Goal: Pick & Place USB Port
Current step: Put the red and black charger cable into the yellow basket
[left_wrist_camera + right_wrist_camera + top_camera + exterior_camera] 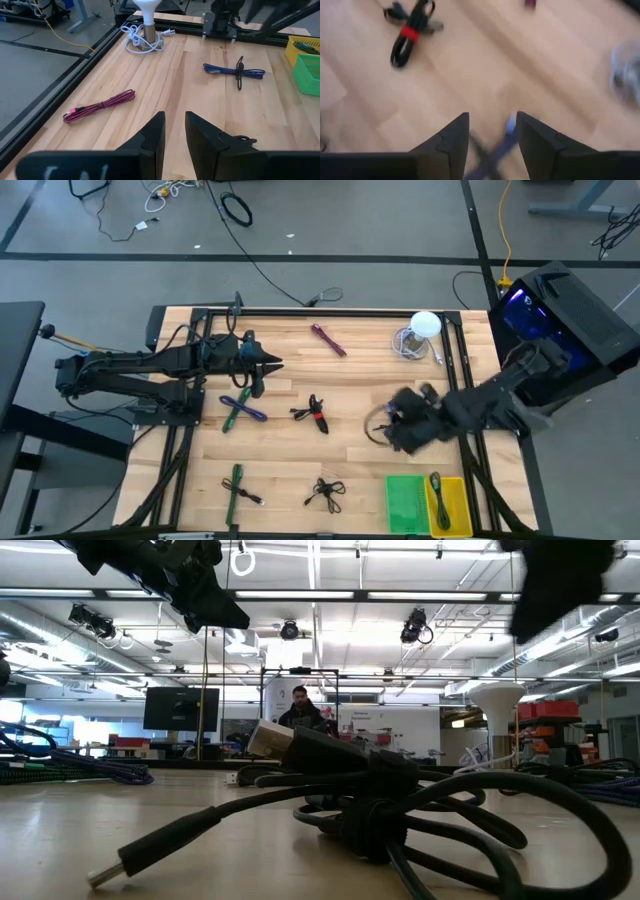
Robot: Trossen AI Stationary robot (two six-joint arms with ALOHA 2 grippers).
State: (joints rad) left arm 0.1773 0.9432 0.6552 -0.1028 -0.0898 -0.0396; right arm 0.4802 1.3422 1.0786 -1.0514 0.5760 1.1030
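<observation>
A blue USB cable tied with a black strap (235,71) lies on the table's right half. My right gripper (385,428) is over it and open. In the right wrist view (492,132) a blurred piece of the blue cable (502,142) shows between the two fingers. My left gripper (275,365) hangs above the table's left middle, slightly open and empty (174,132). A green bin (405,502) and a yellow bin (455,505) stand at the near right edge. The yellow bin holds a cable (438,485). My right gripper moves quickly, well above the blue cable (502,142), with its fingers not around it. The view is blurred, but the fingers do not touch it.
A pink cable (328,340) and a white lamp with its coiled cord (422,330) are at the far side. A black cable with a red tie (315,416) lies mid-table and a blue and green cable pair (240,410) lies left. A green cable (235,485) and a black cable (325,492) are near the front.
</observation>
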